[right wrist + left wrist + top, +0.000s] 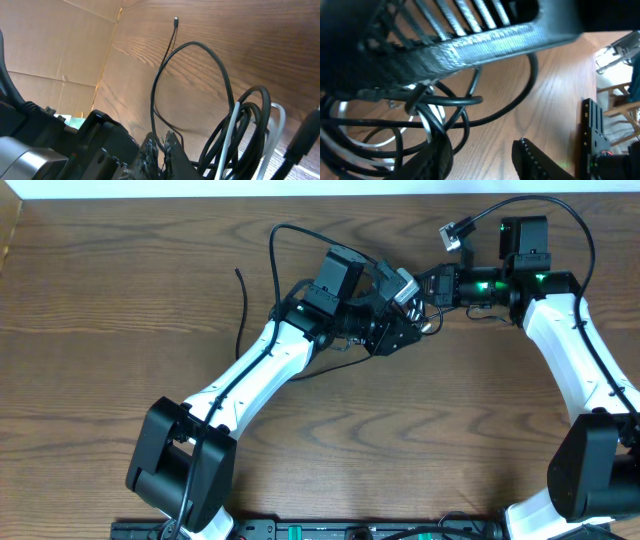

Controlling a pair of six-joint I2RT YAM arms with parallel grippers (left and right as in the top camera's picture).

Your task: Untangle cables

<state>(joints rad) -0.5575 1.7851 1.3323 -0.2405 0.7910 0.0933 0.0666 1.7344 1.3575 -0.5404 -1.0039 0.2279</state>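
The black cable [243, 310] lies left of centre, its free plug end [176, 20] pointing to the far side. It runs into a tangle of black loops [465, 117] and white cable [427, 125] under both grippers. My right gripper [161, 147] is shut on a thin strand of the black cable, with the white cable [229, 137] and black loops just beside it. My left gripper [480, 162] is open with bare wood between its fingers, and its left finger rests against the tangle. In the overhead view the left gripper [395, 335] and right gripper [432, 288] meet right of the table's centre, toward the far side.
The wooden table [480, 430] has its far edge along the top. A cardboard wall [60, 45] stands at the table's left side. Thick black arm wires arch above both wrists [560, 210].
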